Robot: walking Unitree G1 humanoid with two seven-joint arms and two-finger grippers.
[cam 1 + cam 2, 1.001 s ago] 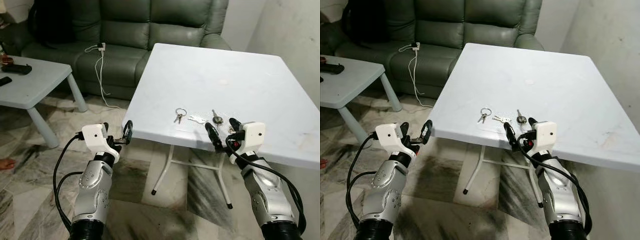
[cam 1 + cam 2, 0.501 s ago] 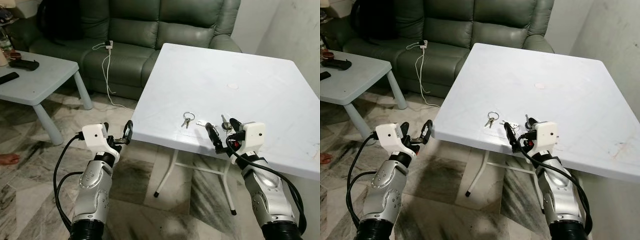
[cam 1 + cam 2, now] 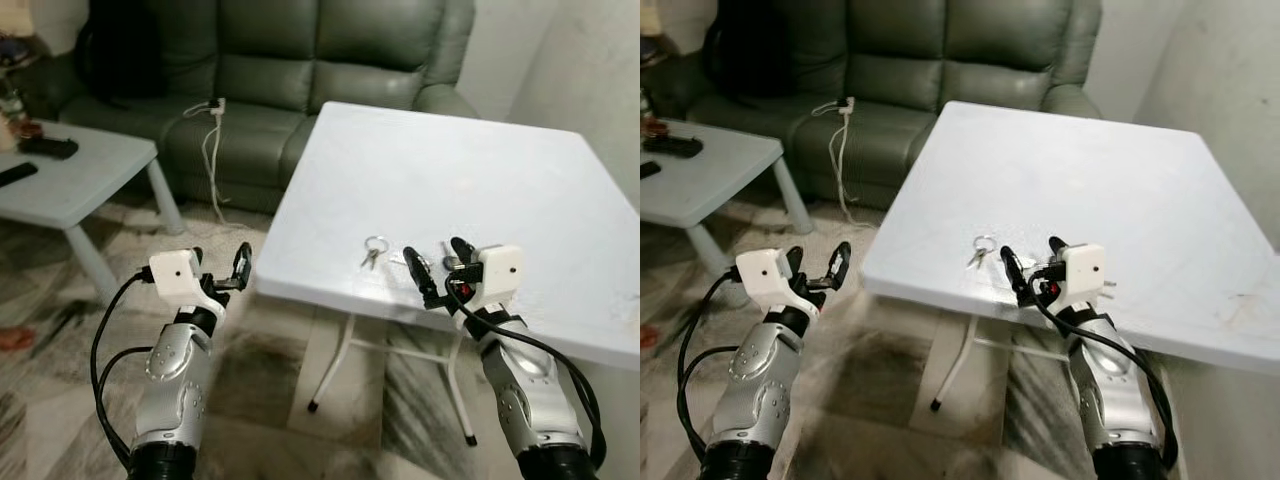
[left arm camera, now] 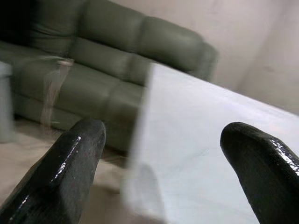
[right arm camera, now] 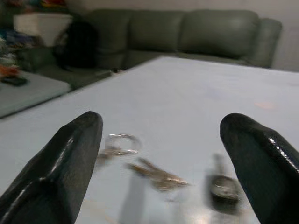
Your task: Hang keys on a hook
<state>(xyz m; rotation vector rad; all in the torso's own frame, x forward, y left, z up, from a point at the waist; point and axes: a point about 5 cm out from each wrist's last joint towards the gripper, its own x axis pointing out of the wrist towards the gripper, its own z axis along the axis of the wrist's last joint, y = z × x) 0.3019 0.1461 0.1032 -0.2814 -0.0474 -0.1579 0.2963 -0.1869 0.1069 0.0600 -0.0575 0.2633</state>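
Observation:
A key ring with small keys [image 3: 374, 247] lies near the front edge of the white table [image 3: 450, 160]. Beside it are a silver key [image 5: 156, 173] and a black-headed key [image 5: 219, 186]. My right gripper [image 3: 437, 265] hovers open at the table's front edge, with the silver key and the black-headed key just ahead of its spread fingers. The ring lies slightly to its left. My left gripper [image 3: 220, 265] is open in the air off the table's left front corner, holding nothing. The left wrist view is blurred and takes in the table's edge and the sofa.
A dark green sofa [image 3: 300, 50] stands behind the table, with a white charger and cable [image 3: 212, 125] draped over its seat. A low light-blue table [image 3: 70, 170] stands to the left. A pale wall [image 3: 590, 70] runs along the right. Marbled floor lies below.
The whole picture has shifted and blurred, so the camera has moved. My right gripper now reaches over the table's edge, closer to the keys. Both grippers stay open.

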